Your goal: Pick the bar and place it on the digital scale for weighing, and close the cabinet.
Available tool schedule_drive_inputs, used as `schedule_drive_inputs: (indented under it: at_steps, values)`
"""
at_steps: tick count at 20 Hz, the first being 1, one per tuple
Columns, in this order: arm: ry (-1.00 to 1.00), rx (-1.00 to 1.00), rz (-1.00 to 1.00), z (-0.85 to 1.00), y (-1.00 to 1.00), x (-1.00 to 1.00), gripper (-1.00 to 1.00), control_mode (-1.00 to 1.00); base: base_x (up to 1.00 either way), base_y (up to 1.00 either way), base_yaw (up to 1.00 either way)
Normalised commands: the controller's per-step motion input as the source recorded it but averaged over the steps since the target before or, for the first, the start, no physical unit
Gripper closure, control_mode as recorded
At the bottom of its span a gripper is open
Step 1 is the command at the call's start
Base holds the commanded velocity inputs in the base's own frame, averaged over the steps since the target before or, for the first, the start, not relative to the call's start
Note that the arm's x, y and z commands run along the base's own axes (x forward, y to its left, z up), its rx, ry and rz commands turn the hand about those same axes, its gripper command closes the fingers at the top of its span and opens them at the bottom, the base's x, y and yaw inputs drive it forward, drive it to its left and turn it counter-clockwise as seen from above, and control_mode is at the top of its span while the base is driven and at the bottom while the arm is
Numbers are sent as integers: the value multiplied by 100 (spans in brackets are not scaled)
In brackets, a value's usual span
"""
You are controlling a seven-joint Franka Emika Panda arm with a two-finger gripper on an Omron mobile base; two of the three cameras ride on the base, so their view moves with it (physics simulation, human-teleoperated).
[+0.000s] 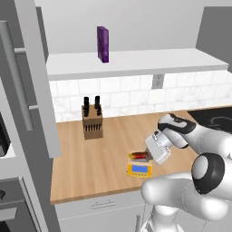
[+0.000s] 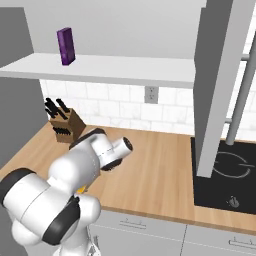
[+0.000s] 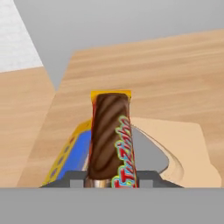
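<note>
While the cabinet (image 1: 27, 81) stands open, the pincer (image 3: 109, 177) clamps the bar (image 3: 110, 140) over the digital scale (image 1: 139, 169).

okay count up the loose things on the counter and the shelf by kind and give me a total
Red-wrapped flat snack bar, held in the gripper over the scale: 1
Small square yellow-orange digital scale: 1
Wooden knife block with black handles: 1
Tall purple box on the white shelf: 1
Total: 4
</note>
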Motion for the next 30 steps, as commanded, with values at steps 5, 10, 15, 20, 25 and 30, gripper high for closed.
schedule_drive_inputs:
  at_steps: [5,10,15,20,25,30]
  values:
    - [-2,0,1,0,5,-29,-100,-100,0,0,0]
    - [1,-1,0,0,26,9,-100,-100,0,0,0]
    - [0,0,1,0,12,29,-100,-100,0,0,0]
    - [-4,0,0,9,0,0,-100,-100,0,0,0]
    - [-18,1,0,15,-19,-15,-100,-100,0,0,0]
    - [-42,6,0,44,-54,-51,-100,-100,0,0,0]
